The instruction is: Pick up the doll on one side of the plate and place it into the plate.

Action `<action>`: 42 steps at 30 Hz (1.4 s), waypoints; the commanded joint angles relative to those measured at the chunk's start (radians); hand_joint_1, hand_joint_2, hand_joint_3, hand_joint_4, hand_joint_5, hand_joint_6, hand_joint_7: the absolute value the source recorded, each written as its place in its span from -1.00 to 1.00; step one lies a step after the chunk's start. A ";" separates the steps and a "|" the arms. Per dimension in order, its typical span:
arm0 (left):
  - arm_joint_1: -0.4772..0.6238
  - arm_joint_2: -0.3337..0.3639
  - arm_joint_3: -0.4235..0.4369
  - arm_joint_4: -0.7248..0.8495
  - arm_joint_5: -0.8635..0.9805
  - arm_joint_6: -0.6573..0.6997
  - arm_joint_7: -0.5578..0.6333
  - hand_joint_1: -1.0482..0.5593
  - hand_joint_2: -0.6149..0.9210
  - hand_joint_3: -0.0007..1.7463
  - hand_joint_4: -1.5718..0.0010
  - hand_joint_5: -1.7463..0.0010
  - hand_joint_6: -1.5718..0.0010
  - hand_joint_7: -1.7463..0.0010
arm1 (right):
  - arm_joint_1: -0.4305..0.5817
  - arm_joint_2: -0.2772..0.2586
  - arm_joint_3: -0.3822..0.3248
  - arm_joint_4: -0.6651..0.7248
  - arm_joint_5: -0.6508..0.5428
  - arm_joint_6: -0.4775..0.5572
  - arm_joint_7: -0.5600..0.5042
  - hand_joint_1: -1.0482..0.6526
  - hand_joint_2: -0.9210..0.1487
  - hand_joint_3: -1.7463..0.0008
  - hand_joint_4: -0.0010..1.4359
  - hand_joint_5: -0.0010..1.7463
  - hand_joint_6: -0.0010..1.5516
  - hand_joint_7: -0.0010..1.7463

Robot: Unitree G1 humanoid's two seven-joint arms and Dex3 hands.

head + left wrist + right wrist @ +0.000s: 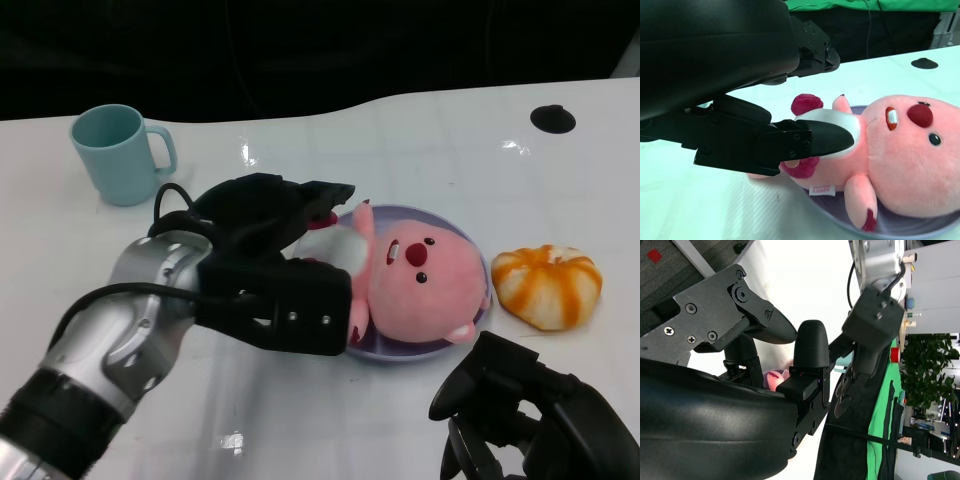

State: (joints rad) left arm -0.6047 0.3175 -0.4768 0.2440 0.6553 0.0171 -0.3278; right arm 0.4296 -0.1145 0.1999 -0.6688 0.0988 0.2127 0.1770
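The pink plush doll (425, 285) lies on its back in the lilac plate (420, 352), head toward the right, legs over the left rim. My left hand (270, 260) sits at the doll's body with its fingers spread above and below it. In the left wrist view one finger (815, 139) lies against the doll's (910, 165) white belly, while the upper fingers stand off it. The plate's rim (920, 230) shows under the doll. My right hand (530, 420) hangs low at the front right, holding nothing, fingers closed in its wrist view (740, 405).
A teal mug (120, 152) stands at the back left. An orange-and-white striped plush bun (547, 285) lies just right of the plate. A black round disc (552, 118) sits near the table's far edge.
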 commanded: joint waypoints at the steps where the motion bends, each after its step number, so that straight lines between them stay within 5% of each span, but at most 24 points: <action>1: 0.048 0.050 0.050 -0.079 -0.037 -0.010 -0.032 -0.85 1.00 -0.49 1.00 0.75 0.87 1.00 | -0.002 -0.003 -0.005 0.006 0.004 -0.017 -0.001 -0.06 -0.29 -0.39 -0.12 0.99 -0.30 0.74; 9: 0.193 0.100 0.196 -0.256 -0.209 -0.026 -0.068 -0.76 1.00 -0.49 0.91 0.65 0.81 0.97 | -0.004 -0.005 -0.004 0.007 0.002 -0.017 -0.002 -0.07 -0.28 -0.39 -0.11 0.99 -0.30 0.75; 18: 0.382 0.051 0.390 -0.347 -0.616 -0.036 -0.128 -0.56 1.00 -0.63 0.80 0.29 0.57 0.92 | -0.005 -0.003 -0.008 0.009 0.012 -0.010 -0.001 -0.07 -0.29 -0.37 -0.13 0.99 -0.30 0.74; 28: 0.545 0.001 0.505 -0.470 -0.931 0.131 -0.150 -0.06 0.97 -0.77 0.27 -0.01 0.11 0.75 | -0.008 -0.005 -0.010 0.009 0.011 -0.004 0.000 -0.07 -0.29 -0.38 -0.12 0.98 -0.30 0.74; 32: 0.604 -0.005 0.550 -0.557 -1.073 0.321 -0.126 0.07 0.61 0.01 0.04 -0.08 -0.14 0.71 | -0.010 -0.006 -0.011 0.010 0.012 -0.002 0.002 -0.07 -0.29 -0.37 -0.12 0.98 -0.30 0.74; 38: 0.658 -0.026 0.614 -0.695 -1.255 0.624 -0.008 0.08 0.59 0.14 0.10 -0.34 -0.19 0.58 | -0.011 -0.007 -0.014 0.006 0.014 0.005 0.003 -0.07 -0.29 -0.37 -0.12 0.97 -0.31 0.73; 40: 0.690 -0.043 0.626 -0.737 -1.299 0.695 0.035 0.11 0.50 0.29 0.15 -0.64 -0.01 0.06 | -0.010 -0.008 -0.016 0.003 0.014 0.008 0.003 -0.07 -0.30 -0.37 -0.13 0.97 -0.31 0.74; 42: 0.711 -0.053 0.635 -0.762 -1.327 0.741 0.064 0.12 0.47 0.37 0.14 -0.76 0.08 -0.24 | -0.007 -0.009 -0.018 0.001 0.014 0.007 0.004 -0.07 -0.30 -0.37 -0.12 0.97 -0.31 0.74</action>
State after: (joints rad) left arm 0.0892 0.2634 0.1411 -0.4950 -0.6544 0.7309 -0.2892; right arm 0.4188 -0.1146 0.1915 -0.6555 0.1012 0.2168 0.1797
